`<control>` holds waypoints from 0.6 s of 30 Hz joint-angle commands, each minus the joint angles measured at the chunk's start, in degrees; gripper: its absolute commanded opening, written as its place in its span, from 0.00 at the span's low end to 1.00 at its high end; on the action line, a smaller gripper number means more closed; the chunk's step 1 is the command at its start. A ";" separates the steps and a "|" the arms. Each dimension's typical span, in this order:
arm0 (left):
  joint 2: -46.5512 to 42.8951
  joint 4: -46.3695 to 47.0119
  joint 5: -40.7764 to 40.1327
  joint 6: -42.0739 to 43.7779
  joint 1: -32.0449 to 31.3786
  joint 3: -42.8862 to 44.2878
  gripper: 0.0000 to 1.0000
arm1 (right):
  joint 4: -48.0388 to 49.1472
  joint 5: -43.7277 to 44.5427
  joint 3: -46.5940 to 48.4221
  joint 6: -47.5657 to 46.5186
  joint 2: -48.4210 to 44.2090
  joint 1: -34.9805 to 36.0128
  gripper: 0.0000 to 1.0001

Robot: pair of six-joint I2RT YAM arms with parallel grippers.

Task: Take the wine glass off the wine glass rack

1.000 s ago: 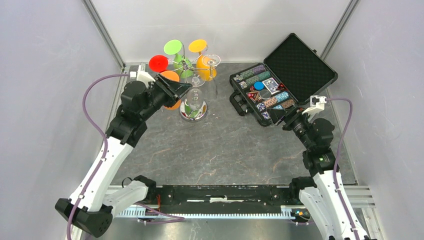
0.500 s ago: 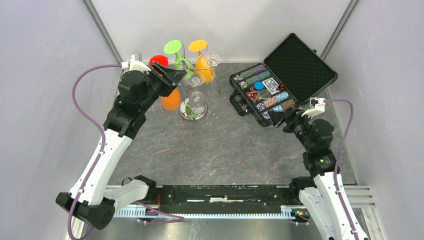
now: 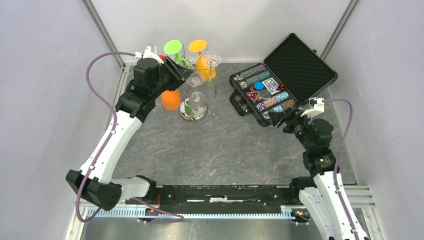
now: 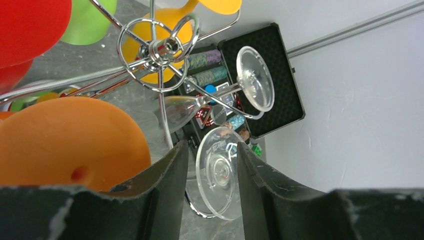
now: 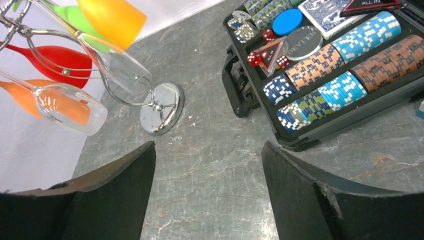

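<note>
You have one wine glass rack [image 4: 162,47] at the back left of the counter [image 3: 220,150], and six glasses hang on it foot-up: one red glass [image 4: 30,25], one green glass [image 4: 90,20], one yellow glass [image 3: 205,65], one orange glass [image 4: 70,140] and two clear ones. To the right lies one open black case [image 3: 300,65], with poker chips packed in rows in its tray.

The wine glass [image 4: 220,172] nearest your left arm is clear. Its foot is a round transparent disc with faint rings, seen nearly face-on in the left wrist view, and it hangs in a chrome scroll arm on the near side of the rack, not yet off it. The second clear glass [image 4: 255,77] hangs on the next arm, just beyond it.

Your left pincer [image 4: 211,150] is up at the rack's top, jaws partly apart on either side of that clear foot. A sliver of gap shows on one side, and you cannot tell whether the other finger touches it.

Your right pincer [image 5: 207,150] stands wide open and empty, high over the counter just in front of the case.
</note>
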 commanded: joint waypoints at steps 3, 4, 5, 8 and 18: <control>-0.20 -1.48 2.10 2.52 -0.19 2.38 0.42 | 0.61 1.04 1.77 -1.34 0.17 0.22 0.83; -0.35 -1.38 2.89 1.89 -0.22 2.22 0.41 | 0.61 1.06 1.71 -1.40 0.27 0.21 0.83; -0.55 -1.09 4.17 1.27 -0.12 2.18 0.40 | 0.61 0.90 1.69 -1.36 0.27 0.23 0.83; -1.40 0.35 7.24 -0.64 -0.09 1.80 0.36 | 0.61 0.50 1.60 -0.95 0.25 0.22 0.83; -2.17 1.33 12.15 -4.99 0.27 0.19 0.34 | 1.43 -1.04 1.52 0.20 -0.35 0.22 0.82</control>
